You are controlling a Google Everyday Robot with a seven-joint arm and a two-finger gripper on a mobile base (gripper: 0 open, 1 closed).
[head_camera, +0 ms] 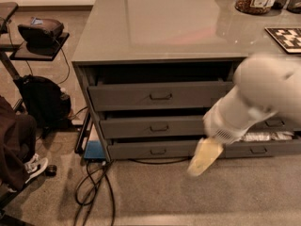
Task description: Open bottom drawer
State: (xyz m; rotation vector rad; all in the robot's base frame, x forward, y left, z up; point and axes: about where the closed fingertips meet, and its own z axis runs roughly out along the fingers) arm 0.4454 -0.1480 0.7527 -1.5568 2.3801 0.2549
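Gripper [205,155] is hanging low and blurred, spread or closed I cannot tell, with bottom drawer [136,150] sitting just behind and left, likely lining up for handle [158,151].

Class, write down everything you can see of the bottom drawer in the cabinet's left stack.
The bottom drawer is the lowest, shallowest front of its stack: dark grey, metal-looking, with a small rectangular loop handle at its middle. It sits just above the floor, a dark gap over its top edge; its inside is hidden. The gripper hangs before its right end; contact cannot be told.
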